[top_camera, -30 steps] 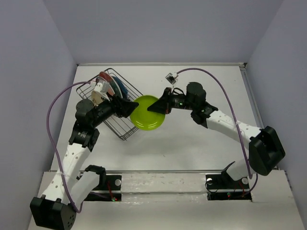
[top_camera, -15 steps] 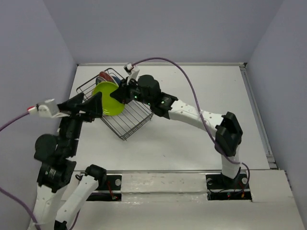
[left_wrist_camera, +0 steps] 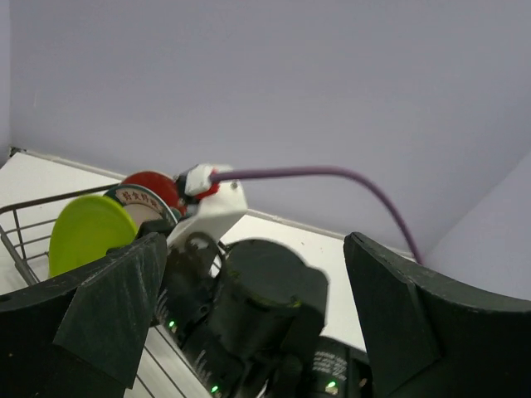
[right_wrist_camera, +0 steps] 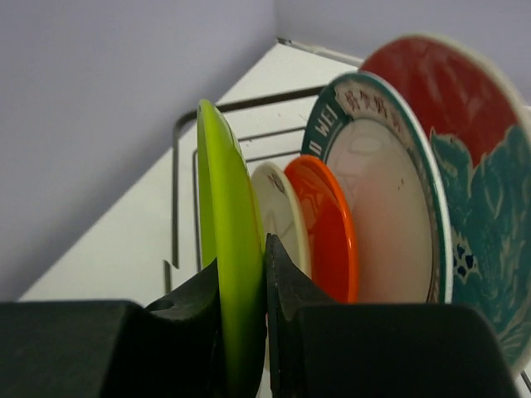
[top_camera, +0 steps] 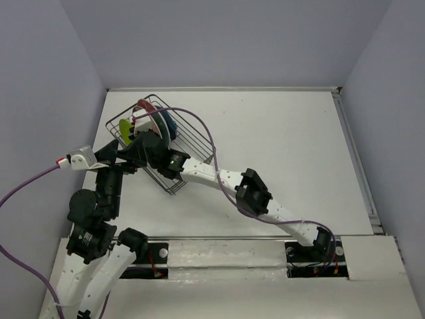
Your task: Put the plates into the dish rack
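My right gripper is shut on the rim of the lime green plate, which stands upright at the left end of the dish rack. Behind it in the right wrist view stand the speckled beige plate, the orange plate, the teal-rimmed white plate and the red plate with teal flowers. The dark blue plate shows at the rack's far end. My left gripper is open and empty, raised just left of the rack, facing the right wrist. The lime plate shows beyond its left finger.
The rack sits at the table's back left, close to the left wall. The right arm stretches diagonally across the table to the rack. A purple cable loops from the left wrist. The table's back edge meets the wall.
My right gripper has carried the lime plate leftward across the rack and stood it at the left end. My left gripper has let go of it and drawn back, open.
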